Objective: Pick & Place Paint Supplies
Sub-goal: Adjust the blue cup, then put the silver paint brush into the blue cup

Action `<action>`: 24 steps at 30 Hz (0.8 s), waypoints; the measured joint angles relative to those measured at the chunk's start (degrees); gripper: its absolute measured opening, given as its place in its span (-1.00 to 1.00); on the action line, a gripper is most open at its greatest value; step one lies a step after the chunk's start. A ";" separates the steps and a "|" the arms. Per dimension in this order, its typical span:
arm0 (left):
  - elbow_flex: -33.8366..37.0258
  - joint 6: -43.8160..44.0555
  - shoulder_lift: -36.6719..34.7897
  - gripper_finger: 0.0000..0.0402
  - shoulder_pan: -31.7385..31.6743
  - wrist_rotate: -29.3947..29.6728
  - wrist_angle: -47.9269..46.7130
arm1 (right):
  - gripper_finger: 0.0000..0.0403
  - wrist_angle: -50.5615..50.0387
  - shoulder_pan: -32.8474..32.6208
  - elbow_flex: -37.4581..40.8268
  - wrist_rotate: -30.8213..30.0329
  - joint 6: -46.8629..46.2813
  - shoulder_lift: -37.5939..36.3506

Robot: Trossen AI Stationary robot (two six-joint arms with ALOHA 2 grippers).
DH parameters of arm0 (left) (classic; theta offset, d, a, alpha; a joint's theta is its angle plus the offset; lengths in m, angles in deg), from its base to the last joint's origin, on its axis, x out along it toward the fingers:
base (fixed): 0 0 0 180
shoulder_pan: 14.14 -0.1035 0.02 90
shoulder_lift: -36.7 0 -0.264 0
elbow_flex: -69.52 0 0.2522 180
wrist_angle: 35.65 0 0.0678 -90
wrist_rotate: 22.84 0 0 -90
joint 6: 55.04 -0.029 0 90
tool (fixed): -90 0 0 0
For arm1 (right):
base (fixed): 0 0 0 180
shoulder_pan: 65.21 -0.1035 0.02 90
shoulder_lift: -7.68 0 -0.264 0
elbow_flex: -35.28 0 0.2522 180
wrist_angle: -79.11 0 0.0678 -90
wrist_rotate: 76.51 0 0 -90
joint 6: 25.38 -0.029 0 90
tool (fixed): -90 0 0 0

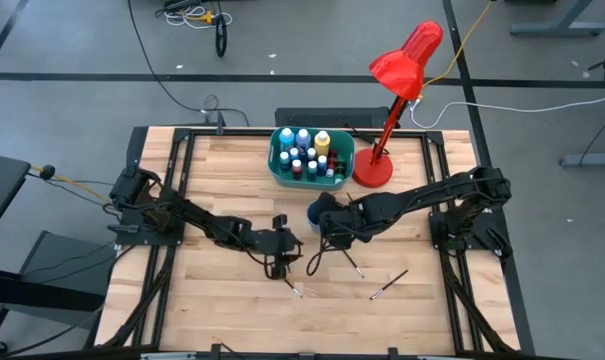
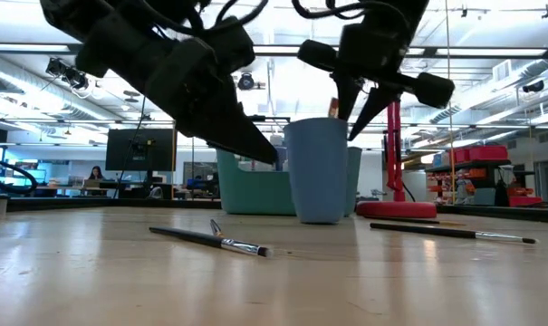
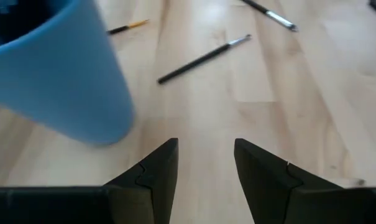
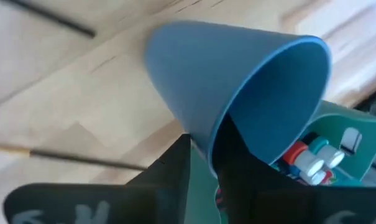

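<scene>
Right pincer [image 2: 357, 98] above upright blue cup [image 2: 315, 169].

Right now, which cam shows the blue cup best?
Low view: the blue cup stands upright, full side profile. High view shows only its rim beside the right gripper. The left wrist view crops it close; in the right one the fingers cover part of it.

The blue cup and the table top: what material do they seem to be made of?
The blue cup looks like plastic with a matte finish: its colour is even, its wall smooth and thin at the rim, with no strong shine. The table top looks like light wood, probably sealed: joined strips with visible grain show from above, and a soft sheen shows in the low view.
</scene>
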 joint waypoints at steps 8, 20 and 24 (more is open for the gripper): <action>0.00 1.86 0.00 -0.17 4.17 -1.33 0.00 | -0.44 -0.26 -0.56 -0.04 0.08 -15.93 0.00; -0.04 1.40 1.46 -0.17 9.45 -4.79 1.51 | -0.20 0.77 -3.46 -0.03 -0.73 -24.32 0.00; -0.07 3.23 4.31 -0.17 9.80 -4.91 1.50 | -0.16 0.89 -5.17 -0.03 -3.42 -26.89 -0.02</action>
